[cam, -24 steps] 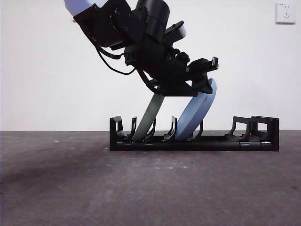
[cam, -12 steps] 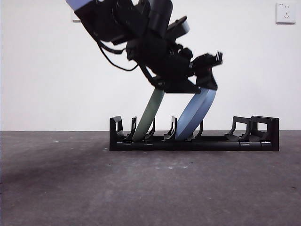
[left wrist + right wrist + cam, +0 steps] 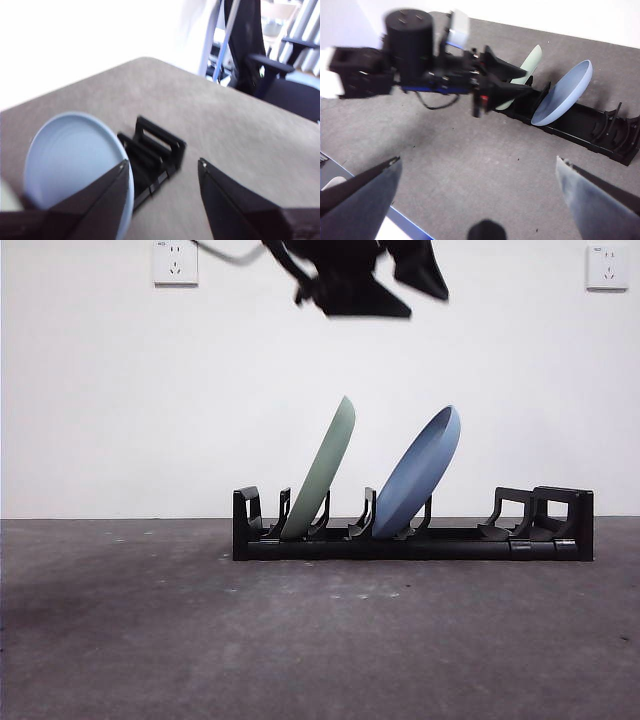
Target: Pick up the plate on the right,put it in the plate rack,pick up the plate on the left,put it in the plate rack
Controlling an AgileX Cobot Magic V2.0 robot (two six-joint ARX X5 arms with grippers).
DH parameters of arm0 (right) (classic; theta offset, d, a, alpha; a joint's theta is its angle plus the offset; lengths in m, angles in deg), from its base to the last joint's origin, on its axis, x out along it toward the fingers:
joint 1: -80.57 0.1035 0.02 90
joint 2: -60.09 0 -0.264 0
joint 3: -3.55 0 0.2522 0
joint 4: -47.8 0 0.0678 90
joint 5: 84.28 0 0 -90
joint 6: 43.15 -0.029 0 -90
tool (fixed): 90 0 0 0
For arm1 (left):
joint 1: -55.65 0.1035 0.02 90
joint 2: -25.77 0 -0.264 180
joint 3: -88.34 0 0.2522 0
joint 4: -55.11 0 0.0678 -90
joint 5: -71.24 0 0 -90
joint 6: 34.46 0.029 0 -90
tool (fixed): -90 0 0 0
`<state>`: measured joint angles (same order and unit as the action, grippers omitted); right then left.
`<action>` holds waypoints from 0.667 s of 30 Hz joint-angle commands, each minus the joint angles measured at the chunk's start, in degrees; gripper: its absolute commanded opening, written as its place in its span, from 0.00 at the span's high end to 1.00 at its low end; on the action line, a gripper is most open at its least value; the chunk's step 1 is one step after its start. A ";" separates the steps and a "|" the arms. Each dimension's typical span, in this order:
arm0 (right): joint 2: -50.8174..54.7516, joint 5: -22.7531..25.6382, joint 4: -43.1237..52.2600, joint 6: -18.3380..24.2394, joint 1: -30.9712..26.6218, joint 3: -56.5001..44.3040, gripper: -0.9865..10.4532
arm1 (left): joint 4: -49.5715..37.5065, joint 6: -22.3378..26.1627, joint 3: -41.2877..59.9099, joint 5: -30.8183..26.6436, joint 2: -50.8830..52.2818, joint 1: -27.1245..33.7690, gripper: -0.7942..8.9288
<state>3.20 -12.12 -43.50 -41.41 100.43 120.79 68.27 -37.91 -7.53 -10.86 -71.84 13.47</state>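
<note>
Black plastic rack: the plate rack (image 3: 412, 538) lies on the grey table (image 3: 300, 640), long axis side to side, blocky brackets at the right end.
Plates: green plate (image 3: 322, 472) and blue plate (image 3: 420, 473) stand slotted, leaning right.
Change: left gripper (image 3: 162, 167), previously at the blue plate, is now lifted clear, jaws apart, empty.
Right gripper (image 3: 477, 170): spread wide, waiting.

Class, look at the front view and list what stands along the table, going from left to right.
Left end of the plate rack → green plate → blue plate → blocky brackets at the rack's right end.
</note>
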 commanded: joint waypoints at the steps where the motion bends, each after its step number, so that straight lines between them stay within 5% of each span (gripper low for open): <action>1: 0.09 -0.13 -1.36 -0.15 0.09 -0.28 0.34 | 6.71 0.94 0.04 0.02 5.11 -0.15 0.68; 13: 0.59 -0.20 -1.36 0.44 0.09 -10.08 0.34 | 45.79 1.36 0.04 0.02 36.11 -0.15 0.68; 20: 0.52 -0.83 -1.36 1.36 0.09 -19.52 0.34 | 58.42 1.60 0.04 -0.02 45.46 -0.15 0.68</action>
<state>3.58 -12.71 -43.52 -40.69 100.43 101.56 126.89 -37.23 -7.53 -10.84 -26.31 13.47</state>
